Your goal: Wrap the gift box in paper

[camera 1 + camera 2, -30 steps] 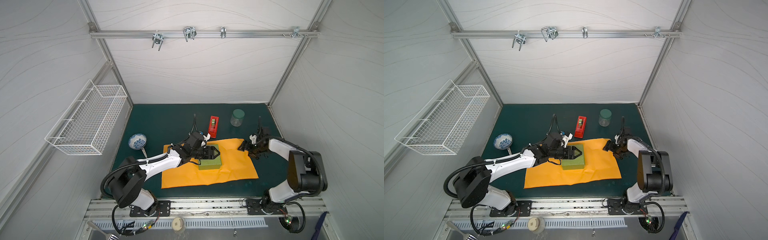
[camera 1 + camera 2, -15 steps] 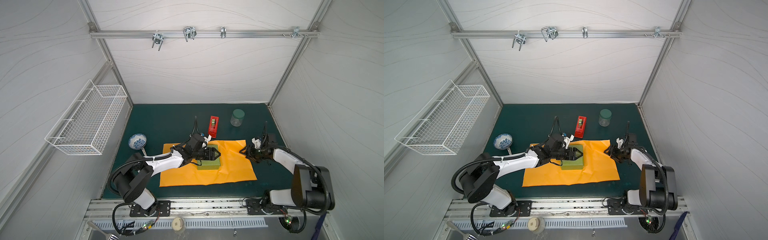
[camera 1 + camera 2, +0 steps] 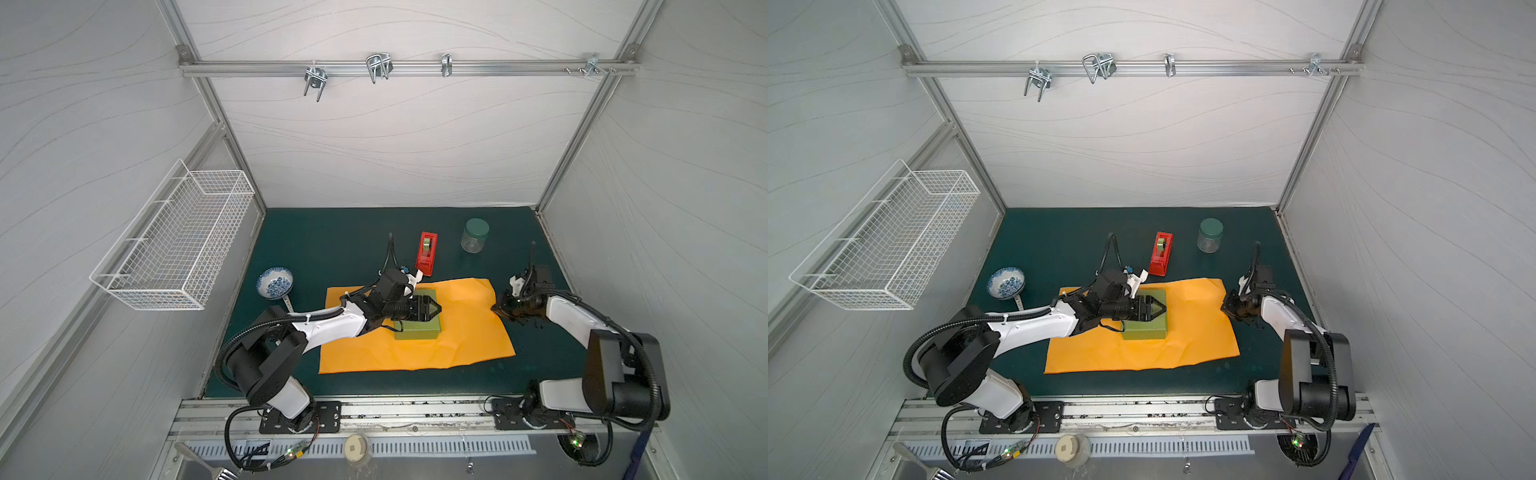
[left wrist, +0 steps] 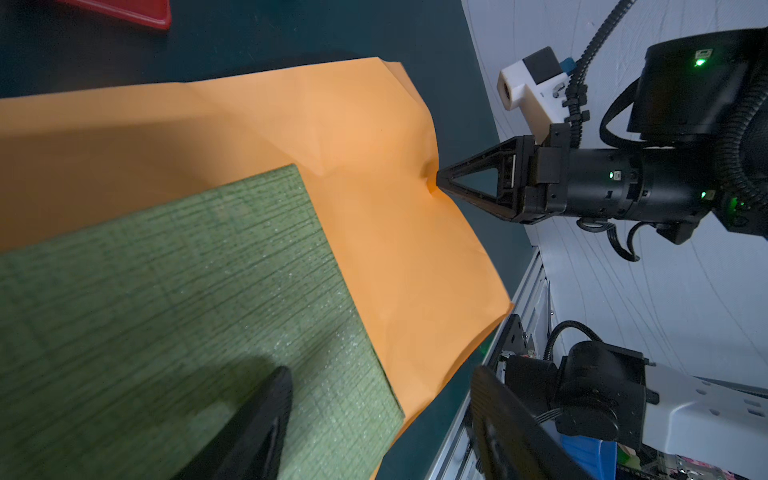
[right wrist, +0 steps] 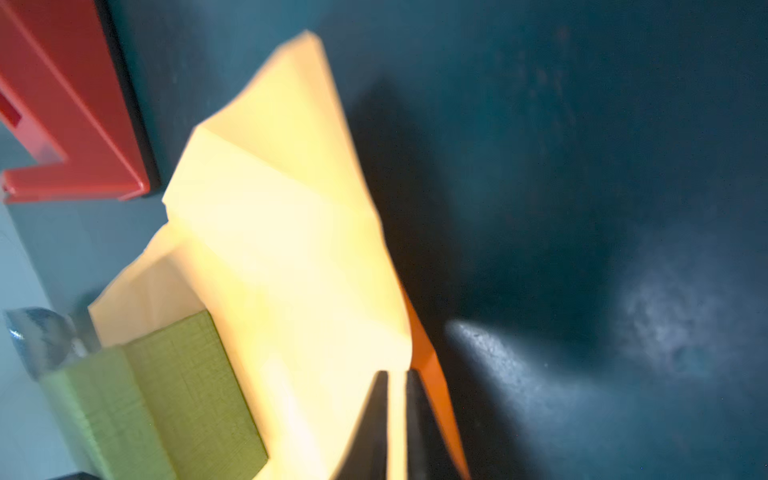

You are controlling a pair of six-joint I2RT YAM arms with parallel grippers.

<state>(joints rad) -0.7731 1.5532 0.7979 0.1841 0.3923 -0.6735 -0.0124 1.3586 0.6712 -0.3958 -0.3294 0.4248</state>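
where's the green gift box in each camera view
top view: gift box on the paper, under the left pincer
top view: gift box, same spot
left wrist: gift box close up, paper beyond
right wrist: gift box past the pinched paper
shared landmark: red tape dispenser, in all four

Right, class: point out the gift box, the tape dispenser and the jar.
gift box [image 3: 419, 328]: in a top view, bare lid near its front edge.
tape dispenser [image 3: 426, 259]: in a top view, red body.
jar [image 3: 476, 227]: in a top view, green lid.

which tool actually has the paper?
The right tool, pinched shut on the edge of the paper; the left tool sits open over the gift box.
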